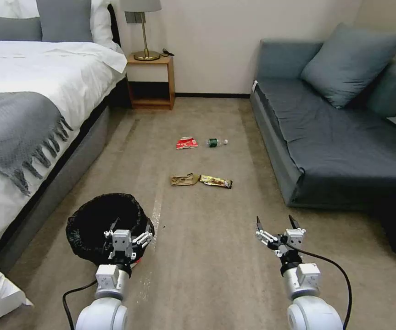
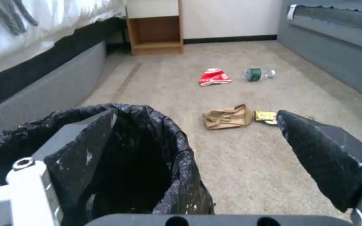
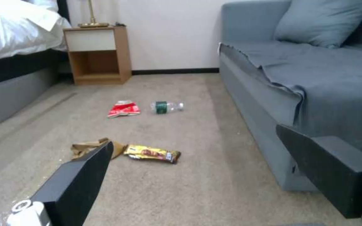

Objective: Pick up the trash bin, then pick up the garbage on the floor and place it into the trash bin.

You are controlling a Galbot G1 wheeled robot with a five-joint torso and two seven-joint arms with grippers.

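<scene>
1. The trash bin (image 1: 108, 227), lined in black, stands on the carpet by the bed; the left gripper (image 1: 131, 229) straddles its near-right rim, fingers spread, one inside the liner, not clenched.
2. The right gripper (image 1: 276, 223) hovers agape and empty beside the sofa.
3. The garbage lies ahead, between both arms: brown paper bag (image 1: 184, 179) and gold-brown wrapper (image 1: 216, 182) nearer, crosswise; red-and-white wrapper (image 1: 186, 143) and bottle (image 1: 217, 142) beyond.

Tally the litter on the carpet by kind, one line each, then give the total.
Wrappers: 2, the red-and-white wrapper and the gold-brown snack wrapper
Bottles: 1, the clear bottle
Paper bags: 1, the brown paper bag
Total: 4
</scene>
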